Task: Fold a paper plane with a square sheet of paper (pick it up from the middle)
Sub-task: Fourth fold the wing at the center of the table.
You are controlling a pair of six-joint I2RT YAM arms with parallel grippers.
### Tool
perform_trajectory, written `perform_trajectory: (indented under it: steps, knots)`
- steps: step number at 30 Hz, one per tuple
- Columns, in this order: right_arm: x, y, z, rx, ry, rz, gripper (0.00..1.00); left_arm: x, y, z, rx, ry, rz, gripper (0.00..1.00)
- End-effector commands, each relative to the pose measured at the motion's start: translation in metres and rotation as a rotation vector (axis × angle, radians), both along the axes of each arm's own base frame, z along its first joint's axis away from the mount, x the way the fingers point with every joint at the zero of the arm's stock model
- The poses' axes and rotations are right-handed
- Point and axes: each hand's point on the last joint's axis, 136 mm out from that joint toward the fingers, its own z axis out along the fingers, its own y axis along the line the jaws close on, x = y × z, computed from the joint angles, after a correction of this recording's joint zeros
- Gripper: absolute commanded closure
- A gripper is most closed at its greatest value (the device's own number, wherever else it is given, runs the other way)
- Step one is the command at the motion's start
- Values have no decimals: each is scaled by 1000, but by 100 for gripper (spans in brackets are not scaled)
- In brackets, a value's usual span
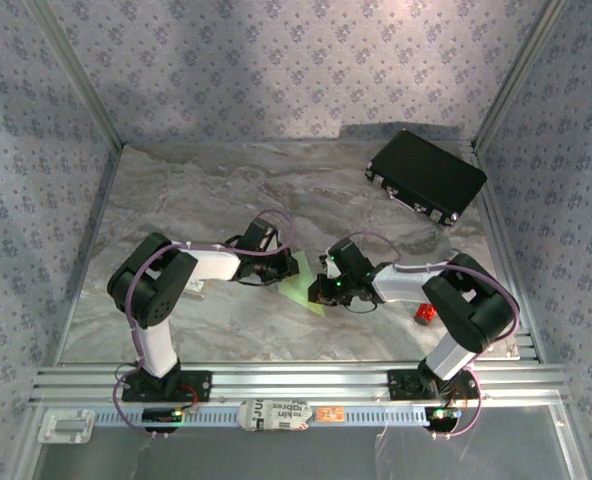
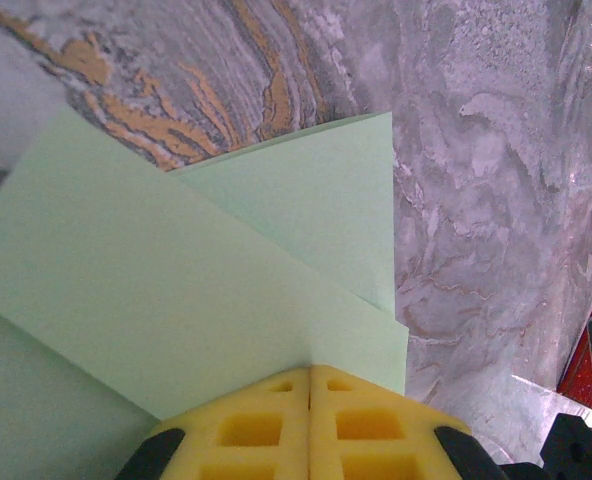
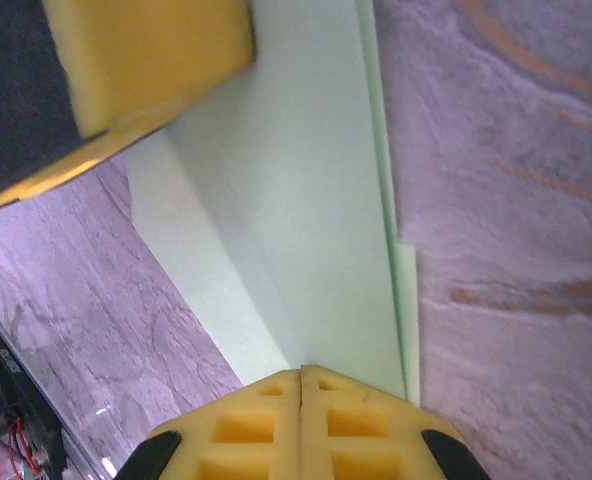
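Green paper lay in the middle of the grey, marble-patterned surface [image 1: 196, 190], between the two arms. It was the thin, pale green square sheet of paper [image 2: 176, 290], already folded, with one flap lying over another.

The left hand [image 2: 309, 375] had its yellow foam fingers pressed together, right at one edge of the paper. The right hand [image 3: 301, 375] was pressed together too, at the other side of the paper, facing the left hand. I could not tell if either hand had paper pinched between its fingers or was just pushing down on it.

It looked like a fold was getting pressed flat. To do that well, one hand should hold the paper down so it could not slide. The other should rub slowly along the crease from end to end. The edges should line up first, because a crooked fold would make a crooked plane. The paper was thin, so a hard push could crumple or drag it.

A flat, black, rectangular case [image 1: 426, 177] sat far away in the back right corner. It was closed, so what was in it could not be seen. A small red thing [image 1: 425, 314] lay by the right arm.
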Motion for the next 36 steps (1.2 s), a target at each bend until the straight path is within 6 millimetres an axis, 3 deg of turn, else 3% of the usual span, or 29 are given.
perform_trajectory:
  steps: [1, 7, 13, 17, 24, 36]
  knots:
    - [-26, -22, -19, -75, 83, 13, 98, -11, 31, -37, 133, 69, 42, 94]
    - [-20, -21, -4, -58, 46, 1, 98, -10, 30, -37, 132, 70, 43, 94]
    - [-5, 0, 25, 71, -9, 4, 97, -11, 30, -38, 130, 72, 41, 94]
    - [-8, -2, 11, 34, 22, 13, 97, -11, 30, -38, 130, 75, 42, 94]
    - [-37, -33, -29, -55, 107, -15, 97, -10, 29, -38, 127, 75, 41, 94]
    - [-64, -56, -25, -27, 116, 22, 97, -10, 30, -45, 138, 86, 51, 94]
